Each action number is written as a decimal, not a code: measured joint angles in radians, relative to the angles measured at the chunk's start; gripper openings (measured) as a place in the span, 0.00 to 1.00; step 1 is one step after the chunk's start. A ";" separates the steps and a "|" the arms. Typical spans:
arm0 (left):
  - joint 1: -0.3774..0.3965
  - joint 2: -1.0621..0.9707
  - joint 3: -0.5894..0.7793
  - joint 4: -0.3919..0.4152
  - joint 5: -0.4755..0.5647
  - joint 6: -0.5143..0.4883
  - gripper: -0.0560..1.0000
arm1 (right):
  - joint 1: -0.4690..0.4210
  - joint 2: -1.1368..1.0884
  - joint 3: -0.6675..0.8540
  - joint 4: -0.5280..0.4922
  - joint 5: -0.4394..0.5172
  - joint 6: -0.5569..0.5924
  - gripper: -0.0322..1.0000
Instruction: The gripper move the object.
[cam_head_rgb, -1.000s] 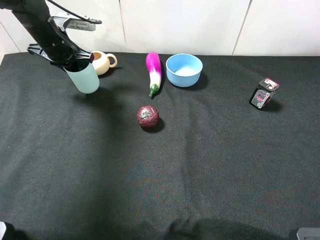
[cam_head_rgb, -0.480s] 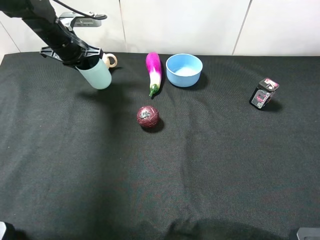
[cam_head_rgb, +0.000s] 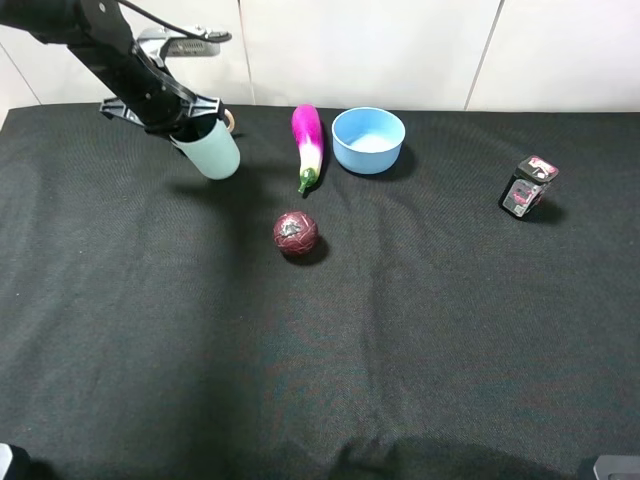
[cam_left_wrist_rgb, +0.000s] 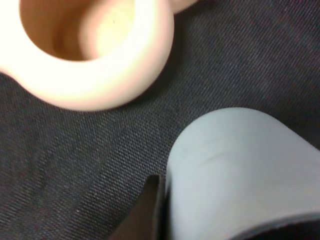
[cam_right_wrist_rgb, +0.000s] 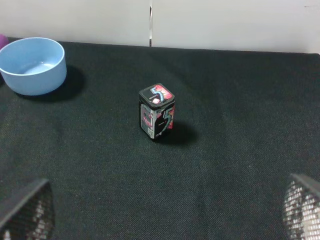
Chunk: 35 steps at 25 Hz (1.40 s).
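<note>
The object, a tall pale teal cup (cam_head_rgb: 212, 152), hangs tilted above the black table at the back left. My left gripper (cam_head_rgb: 188, 124) is shut on its rim, with the black arm reaching in from the upper left. In the left wrist view the cup (cam_left_wrist_rgb: 235, 170) fills the frame's lower right, with one dark finger (cam_left_wrist_rgb: 149, 207) against its side and a cream pot (cam_left_wrist_rgb: 90, 50) beyond it. My right gripper (cam_right_wrist_rgb: 162, 217) is open, nothing between its mesh-faced fingers (cam_right_wrist_rgb: 27, 212), and it faces a small printed tin (cam_right_wrist_rgb: 156, 111).
The cream pot is mostly hidden behind the cup; only its handle (cam_head_rgb: 230, 120) shows. A purple-white eggplant (cam_head_rgb: 307, 143), a light blue bowl (cam_head_rgb: 368, 140) and a dark red ball (cam_head_rgb: 296, 233) lie right of the cup. The tin (cam_head_rgb: 527, 186) stands at far right.
My left gripper has carried the cup to the right, from left of the cream pot to in front of it. Nothing else has moved.
</note>
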 joint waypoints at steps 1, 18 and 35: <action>-0.002 0.004 0.000 0.000 0.000 -0.005 0.17 | 0.000 0.000 0.000 0.000 0.000 0.000 0.70; -0.008 0.014 0.000 -0.004 -0.022 -0.016 0.45 | 0.000 0.000 0.000 0.000 0.000 0.000 0.70; -0.008 0.014 0.000 -0.004 -0.029 -0.016 0.84 | 0.000 0.000 0.000 0.000 0.000 0.000 0.70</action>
